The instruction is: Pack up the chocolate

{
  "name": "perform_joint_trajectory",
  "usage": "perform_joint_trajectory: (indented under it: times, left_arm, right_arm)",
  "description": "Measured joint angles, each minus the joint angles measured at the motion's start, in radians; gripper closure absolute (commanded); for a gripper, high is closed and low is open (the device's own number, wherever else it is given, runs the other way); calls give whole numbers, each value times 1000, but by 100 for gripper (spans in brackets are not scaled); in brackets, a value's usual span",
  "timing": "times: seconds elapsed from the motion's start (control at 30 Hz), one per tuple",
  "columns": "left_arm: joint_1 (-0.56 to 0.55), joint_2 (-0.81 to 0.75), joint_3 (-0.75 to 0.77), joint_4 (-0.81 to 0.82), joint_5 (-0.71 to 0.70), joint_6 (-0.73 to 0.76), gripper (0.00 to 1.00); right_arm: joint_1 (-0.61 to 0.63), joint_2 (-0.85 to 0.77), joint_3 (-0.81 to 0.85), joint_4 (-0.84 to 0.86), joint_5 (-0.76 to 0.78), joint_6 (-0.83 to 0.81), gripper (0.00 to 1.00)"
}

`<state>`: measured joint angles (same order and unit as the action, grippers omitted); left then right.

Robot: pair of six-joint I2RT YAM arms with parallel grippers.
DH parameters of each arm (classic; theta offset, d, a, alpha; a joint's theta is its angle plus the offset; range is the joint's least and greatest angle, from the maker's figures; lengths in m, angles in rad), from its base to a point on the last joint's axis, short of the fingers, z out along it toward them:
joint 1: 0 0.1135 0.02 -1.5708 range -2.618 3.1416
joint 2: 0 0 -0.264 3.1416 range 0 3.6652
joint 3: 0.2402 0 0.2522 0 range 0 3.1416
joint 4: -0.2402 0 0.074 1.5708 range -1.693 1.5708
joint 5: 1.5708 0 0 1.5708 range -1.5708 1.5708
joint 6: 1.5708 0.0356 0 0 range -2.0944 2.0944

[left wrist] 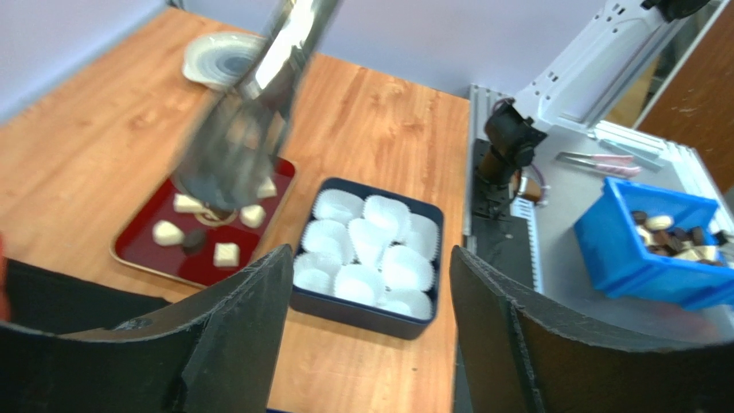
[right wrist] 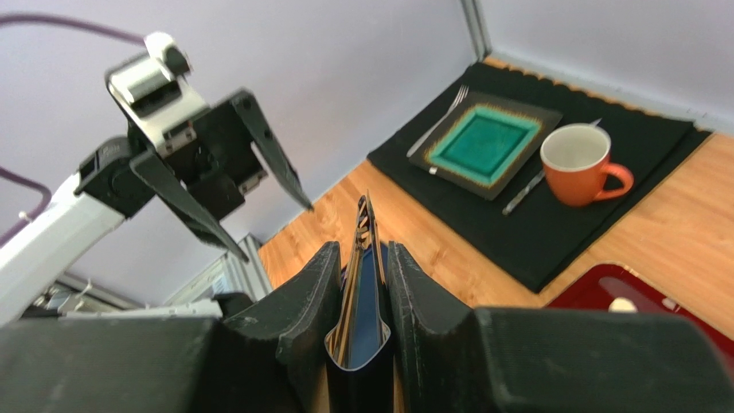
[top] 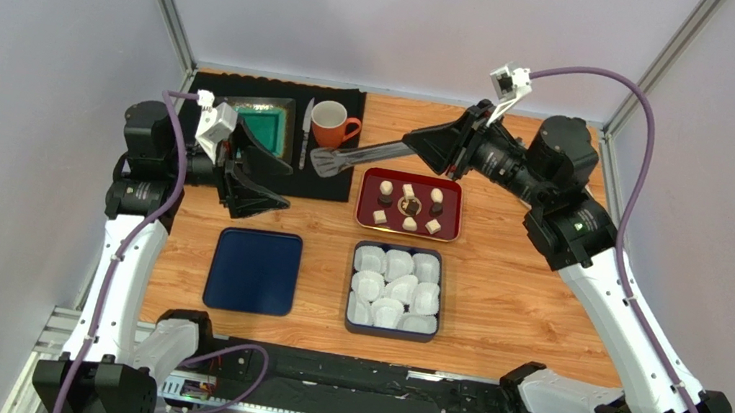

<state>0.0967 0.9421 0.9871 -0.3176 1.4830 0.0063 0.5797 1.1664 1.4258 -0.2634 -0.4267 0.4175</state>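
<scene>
Right gripper [top: 414, 145] is seen clenched on the tongs [top: 358, 154], whose long axis is laid almost straight across the table, the tips ending beside the mug [top: 329, 124], just past the far left corner of the tray [top: 451, 215]. The chocolate [top: 410, 205] is scattered on that tray, nearer the robot and to the right of the tips, but a handover of the tongs to the left gripper is first judged to be called for, with the box [top: 353, 286] of paper cups just nearer again. The left gripper [top: 271, 183] is held agape and empty, well off to the tray's left, so the right arm is judged the nearer.
</scene>
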Motion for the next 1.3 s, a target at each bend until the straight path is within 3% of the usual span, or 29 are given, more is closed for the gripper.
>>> perform_joint_trajectory:
  times: [0.03,0.27,0.5,0.8,1.17,1.27,1.3]
  left_arm:
    - [2,7,6,43,1,-14,8]
    - [-14,48,28,151,-1,-11,6]
    - [-86,13,-91,154,-1,19,5]
    - [-90,0,-151,118,-2,46,10]
    - [-121,2,-178,126,-2,3,33]
    - [-124,2,-199,137,-2,-28,44]
    - [-125,2,-200,138,-3,-35,56]
  right_arm:
    - [0,11,9,-23,-18,-3,100]
    - [0,40,13,-122,-157,-25,100]
    - [2,59,42,-143,-250,-34,100]
    - [27,114,55,-124,-296,-30,100]
    - [53,172,100,-95,-301,-14,100]
    - [53,173,115,-87,-301,-13,100]
    - [53,173,118,-84,-301,-11,100]
